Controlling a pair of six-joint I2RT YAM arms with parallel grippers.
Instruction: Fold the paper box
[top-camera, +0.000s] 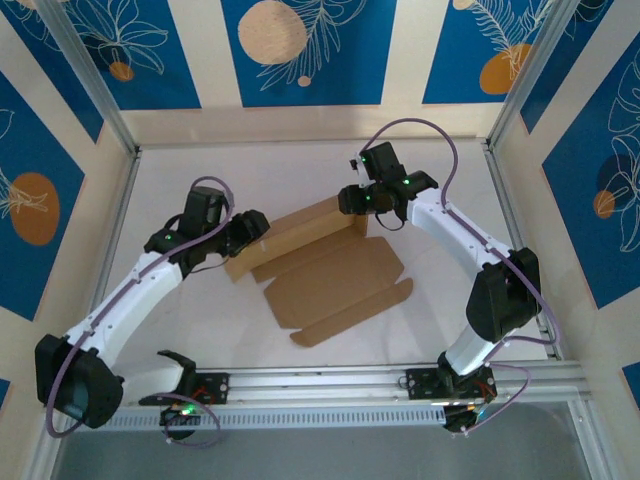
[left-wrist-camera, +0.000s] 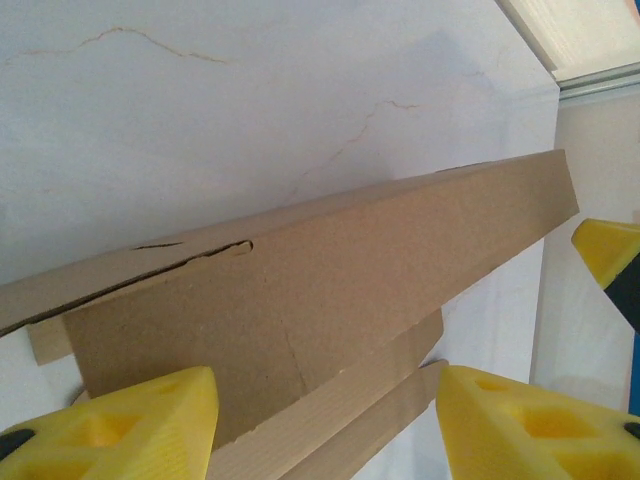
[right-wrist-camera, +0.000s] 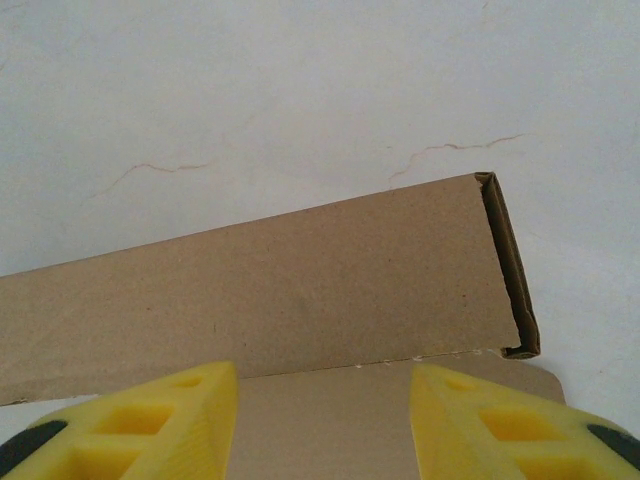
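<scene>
Top external: plain brown paper box (top-camera: 330, 285); left fingers (left-wrist-camera: 120, 425) and right fingers (right-wrist-camera: 480, 420) apart, released.

White table (top-camera: 300, 170), bright walls (top-camera: 350, 60)
Thin brown lines on top; blue panels with white leaves and orange dots, cream stripes between; metal posts (top-camera: 88, 75) in the corners, a metal rail (top-camera: 330, 380) at the near edge.

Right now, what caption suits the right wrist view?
Right gripper, yellow fingers apart, facing the raised wall of a plain brown cardboard box.
</scene>
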